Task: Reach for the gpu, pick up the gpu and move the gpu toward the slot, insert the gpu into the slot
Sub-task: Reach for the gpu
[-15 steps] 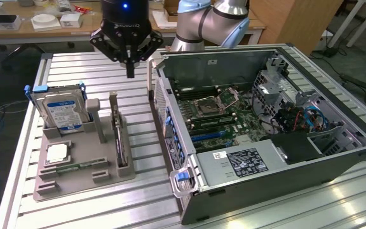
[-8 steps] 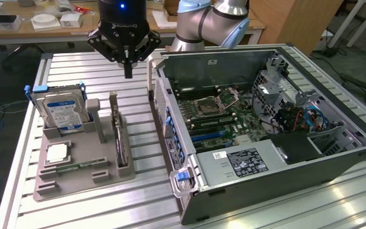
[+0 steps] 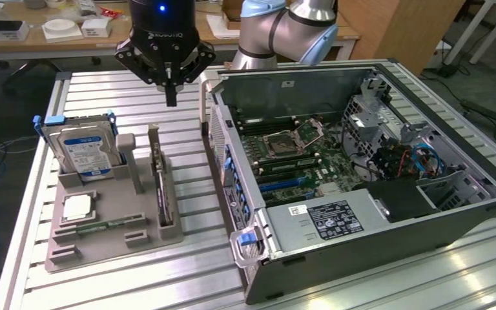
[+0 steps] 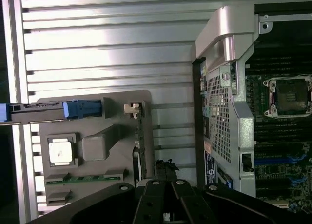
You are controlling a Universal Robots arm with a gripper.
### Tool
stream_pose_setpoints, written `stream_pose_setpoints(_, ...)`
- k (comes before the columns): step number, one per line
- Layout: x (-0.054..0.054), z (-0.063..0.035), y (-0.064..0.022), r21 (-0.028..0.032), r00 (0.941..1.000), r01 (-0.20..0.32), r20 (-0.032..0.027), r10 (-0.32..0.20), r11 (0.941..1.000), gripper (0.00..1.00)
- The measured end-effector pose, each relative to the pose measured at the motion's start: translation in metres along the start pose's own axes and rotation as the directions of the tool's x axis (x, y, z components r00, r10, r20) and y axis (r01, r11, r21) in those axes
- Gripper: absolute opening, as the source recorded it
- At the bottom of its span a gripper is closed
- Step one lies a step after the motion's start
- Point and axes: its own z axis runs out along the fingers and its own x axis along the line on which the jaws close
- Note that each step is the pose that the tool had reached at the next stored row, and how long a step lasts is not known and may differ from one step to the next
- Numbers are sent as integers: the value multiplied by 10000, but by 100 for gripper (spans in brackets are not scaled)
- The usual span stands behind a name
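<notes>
At the exterior view's left, a hard drive point(image 3: 82, 152) with a blue label, its print unreadable, stands in a grey holder point(image 3: 101, 242) on the worktop point(image 3: 101, 97). The gpu point(image 3: 157, 173) stands on edge in that holder, untouched. Above its far end hang the jaws, pressed together and empty, their body marked Robotiq. The open computer case point(image 3: 360, 194) lies rightward.

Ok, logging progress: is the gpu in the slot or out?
Out. The gpu stands on edge in the grey holder outside the case; the shut gripper hangs above the table, holding nothing.
</notes>
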Motion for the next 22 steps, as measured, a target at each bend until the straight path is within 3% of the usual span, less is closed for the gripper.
stream_pose_setpoints(22, 105, 3, -10, 1, 10000, -1, -21, 1, 10000, 10)
